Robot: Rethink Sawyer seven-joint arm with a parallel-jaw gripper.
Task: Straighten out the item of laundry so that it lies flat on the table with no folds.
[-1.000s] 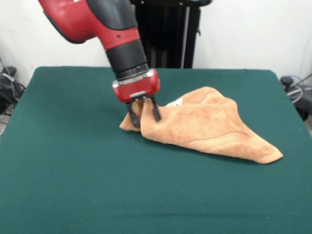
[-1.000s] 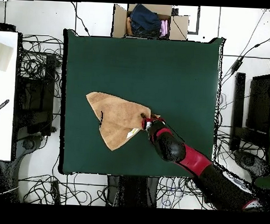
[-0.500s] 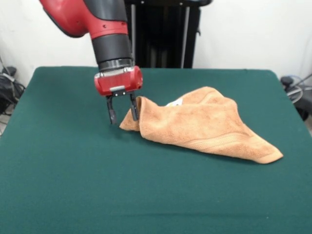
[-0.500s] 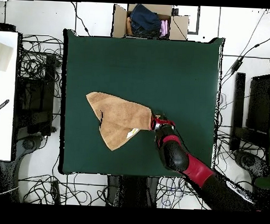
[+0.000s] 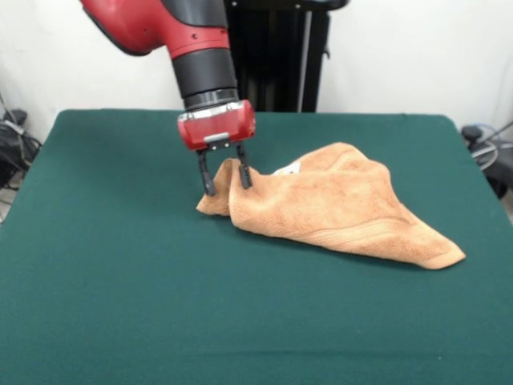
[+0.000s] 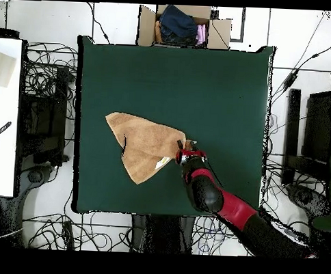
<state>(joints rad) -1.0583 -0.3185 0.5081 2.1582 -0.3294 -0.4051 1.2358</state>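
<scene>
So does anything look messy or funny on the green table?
Yes. The towel is bunched and folded over itself in a rough triangle instead of lying flat on the table. One corner sticks up between the fingers of the open pincer.

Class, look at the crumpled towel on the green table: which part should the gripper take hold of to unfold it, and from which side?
Probably the raised corner of the towel nearest the gripper, taken from above. That corner stands up off the table in a peak, so the open fingers can straddle it; the rest lies low and folded.
</scene>
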